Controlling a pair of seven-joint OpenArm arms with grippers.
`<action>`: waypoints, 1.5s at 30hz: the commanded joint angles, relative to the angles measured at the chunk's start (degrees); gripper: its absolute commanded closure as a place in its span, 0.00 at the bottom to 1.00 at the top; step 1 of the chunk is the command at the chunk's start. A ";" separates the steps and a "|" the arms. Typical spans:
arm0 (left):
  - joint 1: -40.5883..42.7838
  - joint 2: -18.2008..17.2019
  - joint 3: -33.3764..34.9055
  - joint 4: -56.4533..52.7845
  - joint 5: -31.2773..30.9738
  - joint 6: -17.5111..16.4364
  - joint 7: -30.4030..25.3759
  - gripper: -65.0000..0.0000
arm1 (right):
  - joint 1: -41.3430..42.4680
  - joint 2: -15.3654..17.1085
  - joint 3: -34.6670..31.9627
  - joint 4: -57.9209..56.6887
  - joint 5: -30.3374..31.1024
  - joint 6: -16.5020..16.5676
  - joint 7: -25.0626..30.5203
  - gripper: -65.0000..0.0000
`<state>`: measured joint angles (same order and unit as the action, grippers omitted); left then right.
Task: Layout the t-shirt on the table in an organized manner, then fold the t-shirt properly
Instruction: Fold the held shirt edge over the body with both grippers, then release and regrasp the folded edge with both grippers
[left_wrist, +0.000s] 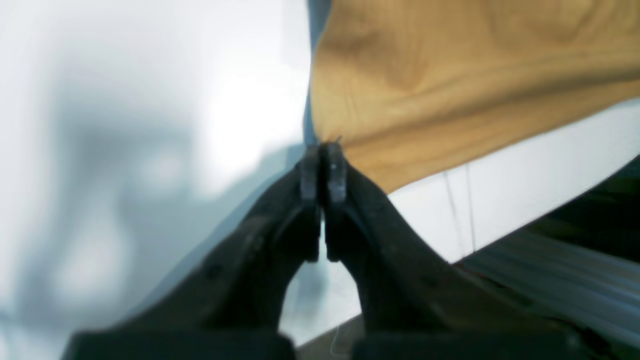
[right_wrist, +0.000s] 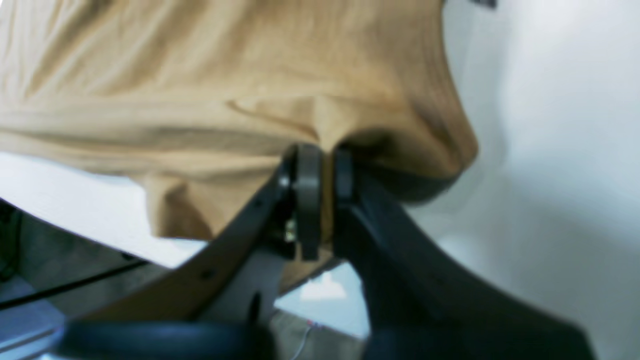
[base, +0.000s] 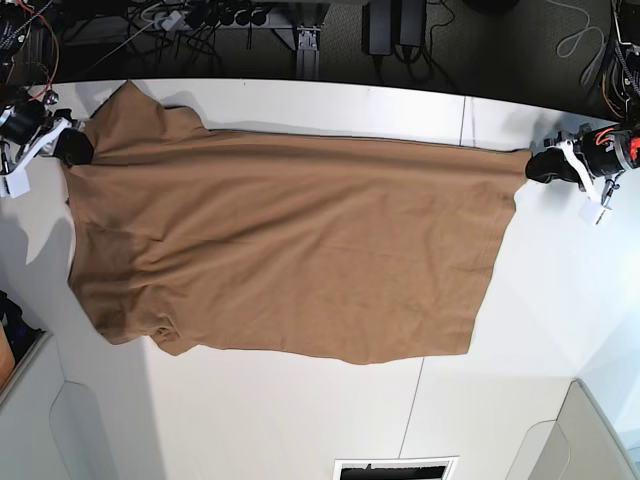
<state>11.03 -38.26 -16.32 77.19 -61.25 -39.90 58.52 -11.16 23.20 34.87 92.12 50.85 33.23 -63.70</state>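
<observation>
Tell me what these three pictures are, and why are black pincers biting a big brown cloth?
It is a robot with two arms. One picture looks down from above on a white table. The brown cloth is a t-shirt, spread out sideways across the table. The other two pictures come from small cameras on the robot's wrists, so you see the pincers very close up. The left gripper is shut on one corner of the shirt; from above it is at the right end. The right gripper is shut on the cloth at the other end, and from above it is at the left. Together they hold the shirt's far edge stretched out between them.
</observation>
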 joint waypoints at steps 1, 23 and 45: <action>-1.68 -1.60 -0.52 0.55 -0.79 -0.10 -1.36 1.00 | 1.20 1.40 0.52 0.70 0.44 0.22 1.22 1.00; -15.39 -1.57 13.40 0.42 16.15 -0.10 -15.47 1.00 | 11.58 1.38 0.24 -2.27 -6.16 0.20 6.25 1.00; -18.99 -1.60 15.43 2.01 7.54 -0.10 -10.82 0.70 | 19.37 1.40 0.26 -4.79 -2.86 -0.04 2.80 0.61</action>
<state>-6.85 -38.59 -0.38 78.32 -52.84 -39.88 48.21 7.31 23.22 34.76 86.56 46.98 33.04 -61.63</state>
